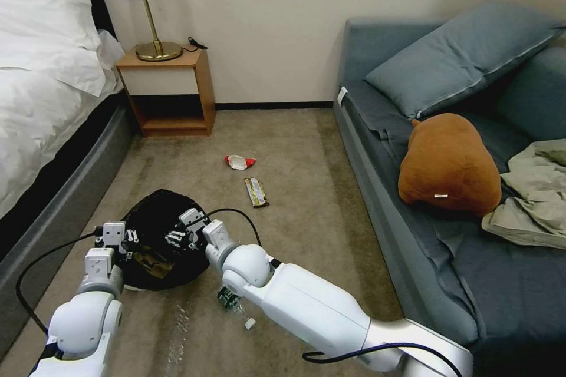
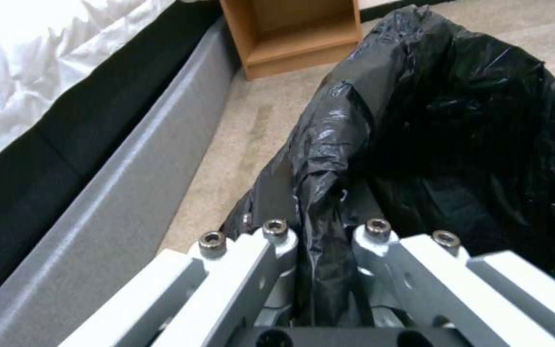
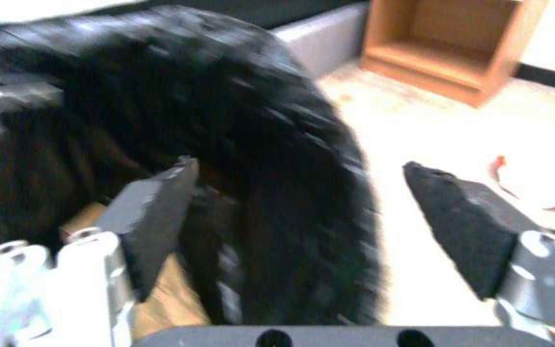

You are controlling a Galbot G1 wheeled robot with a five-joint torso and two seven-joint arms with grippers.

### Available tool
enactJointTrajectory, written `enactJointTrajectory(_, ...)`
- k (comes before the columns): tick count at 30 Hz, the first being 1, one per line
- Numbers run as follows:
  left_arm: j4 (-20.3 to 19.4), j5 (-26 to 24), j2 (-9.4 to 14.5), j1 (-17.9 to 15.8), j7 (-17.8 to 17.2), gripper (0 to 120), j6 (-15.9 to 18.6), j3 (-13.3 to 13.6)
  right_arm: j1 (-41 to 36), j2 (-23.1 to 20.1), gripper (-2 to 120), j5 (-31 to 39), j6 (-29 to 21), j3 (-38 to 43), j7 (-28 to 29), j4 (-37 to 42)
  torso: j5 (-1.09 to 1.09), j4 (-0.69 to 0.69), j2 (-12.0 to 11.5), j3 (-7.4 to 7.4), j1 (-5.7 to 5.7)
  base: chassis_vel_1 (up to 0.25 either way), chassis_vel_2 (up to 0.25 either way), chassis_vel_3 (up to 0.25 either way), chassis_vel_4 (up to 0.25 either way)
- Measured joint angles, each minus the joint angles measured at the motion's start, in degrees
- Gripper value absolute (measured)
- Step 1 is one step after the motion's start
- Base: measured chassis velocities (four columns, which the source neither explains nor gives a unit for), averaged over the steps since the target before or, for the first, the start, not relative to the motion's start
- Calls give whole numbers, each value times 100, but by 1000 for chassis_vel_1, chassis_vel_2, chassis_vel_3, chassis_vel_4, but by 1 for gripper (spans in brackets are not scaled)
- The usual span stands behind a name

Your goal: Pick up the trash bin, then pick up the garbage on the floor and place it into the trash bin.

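Note:
The trash bin (image 1: 154, 221), lined with a glossy black bag (image 2: 457, 125), is held up off the carpet beside the bed. My left gripper (image 1: 116, 240) is shut on the bag-covered rim (image 2: 319, 231). My right gripper (image 1: 181, 228) hangs open over the bin's other side, the black rim between its pads (image 3: 152, 212). A tan paper bag (image 1: 150, 262) lies inside the bin (image 3: 162, 299). A clear bottle with a green label (image 1: 227, 298) lies on the floor under my right arm. Farther off lie a dark snack wrapper (image 1: 256, 191) and a red-and-white wrapper (image 1: 239, 161).
The bed (image 1: 41, 106) runs along the left with its grey base (image 2: 98, 202) close to the bin. A wooden nightstand (image 1: 168, 91) stands at the wall. The blue sofa (image 1: 424, 230) on the right holds a brown plush cushion (image 1: 449, 165) and a khaki jacket (image 1: 533, 200).

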Motion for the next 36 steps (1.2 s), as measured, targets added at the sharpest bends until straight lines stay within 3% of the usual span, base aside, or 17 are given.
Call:
enactJointTrajectory(4,108,-18,99,-11,-2,4,-60,-102,-45,-359,98,9,-428,136,229,168,0,-1,0,0,0,0,0,0,0)
enactJointTrajectory(14,377,-210,402,-44,-6,4,-103,-276,-573,-670,100,-455,-1246,475,831,70,0,0,0,0,0,0,0,0,0)
enactJointTrajectory(27,443,-326,539,-184,-16,4,-51,-276,-1983,-426,100,-1323,-1194,871,606,-80,0,0,0,0,0,0,0,0,0)
enactJointTrajectory(36,560,-435,662,-238,-26,4,-23,-323,-2265,-299,100,-1559,-1124,953,463,-38,0,0,0,0,0,0,0,0,0)
